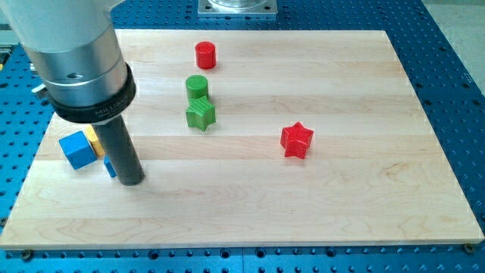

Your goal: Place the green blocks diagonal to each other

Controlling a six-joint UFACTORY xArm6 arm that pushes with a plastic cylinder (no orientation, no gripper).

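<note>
A green cylinder (197, 86) stands near the board's top middle. A green star (201, 114) sits just below it, touching it or nearly so, shifted slightly to the right. My tip (131, 180) rests on the board at the lower left, far left of and below both green blocks. The rod and the arm's grey housing (79, 61) rise to the view's top left.
A red cylinder (205, 54) stands above the green cylinder. A red star (296, 140) lies right of centre. A blue cube (78, 149), a yellow block (94, 139) and a small blue block (110, 167) sit beside my tip, partly hidden by the rod.
</note>
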